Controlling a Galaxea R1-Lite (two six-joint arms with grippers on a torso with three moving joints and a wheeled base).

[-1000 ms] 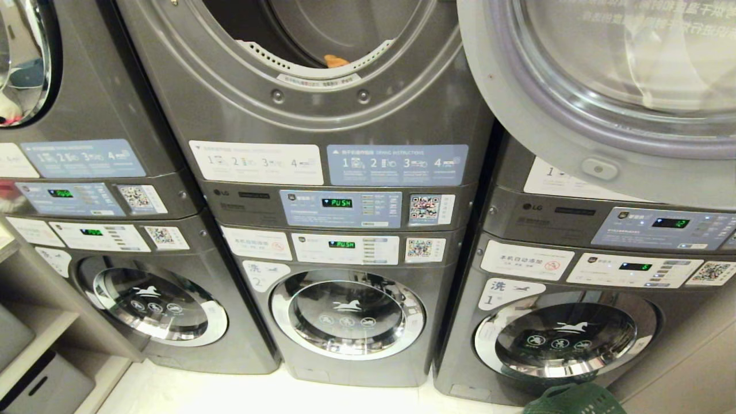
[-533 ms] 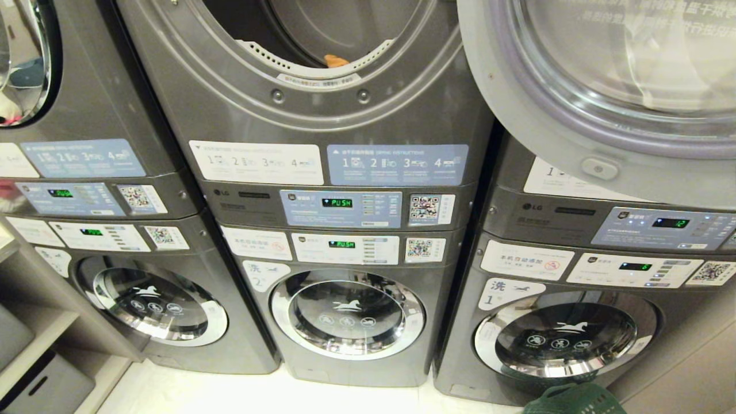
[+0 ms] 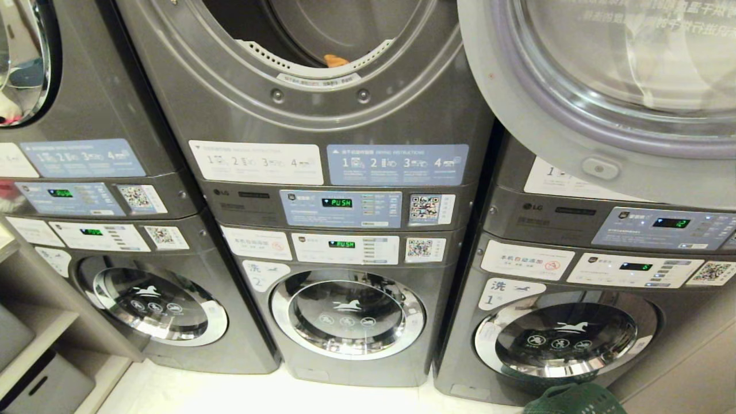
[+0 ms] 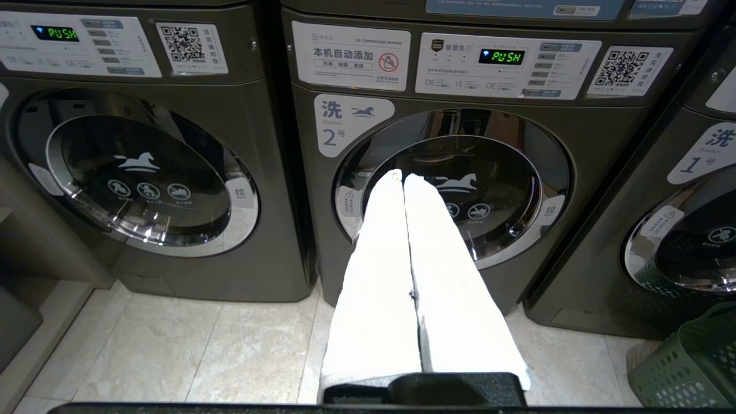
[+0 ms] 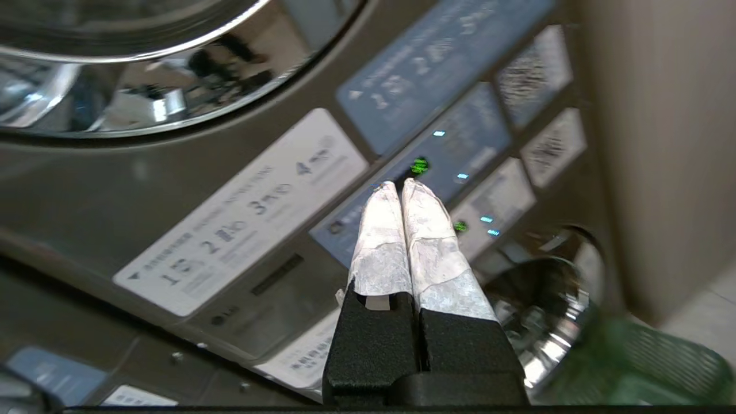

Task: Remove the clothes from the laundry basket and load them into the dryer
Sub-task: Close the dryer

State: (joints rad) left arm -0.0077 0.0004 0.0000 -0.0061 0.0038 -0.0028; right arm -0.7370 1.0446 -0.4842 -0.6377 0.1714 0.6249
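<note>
**Clothes not yet in hand, basket low at the right**

Clothes cannot be made out inside the green laundry basket [image 3: 574, 400], which sits on the floor at the foot of the right-hand stack of machines; only its perforated rim shows. An orange scrap [image 3: 336, 60] lies just inside the open dryer [image 3: 322, 40] of the middle stack, so at least one piece seems already loaded.

Nearest, the left gripper [image 4: 403, 179] hangs low, its white fingers pressed together and empty, pointing at the round door of the washer [image 4: 454, 190] marked 2. The right gripper [image 5: 401, 185] also has its fingers closed with nothing between them; it is aimed at the control panel [image 5: 437, 167] of the right stack, with the basket just below and beside it.

Beyond, the dryer door [image 3: 609, 86] stands swung open to the right, above the basket.

Judging by the task, the load will be light, soft and limp: it will sag and trail, and may snag on the basket's holes. A pinch on a bunched fold near the top of the pile should hold best, lifted well clear before swinging up to the drum's mouth.
</note>
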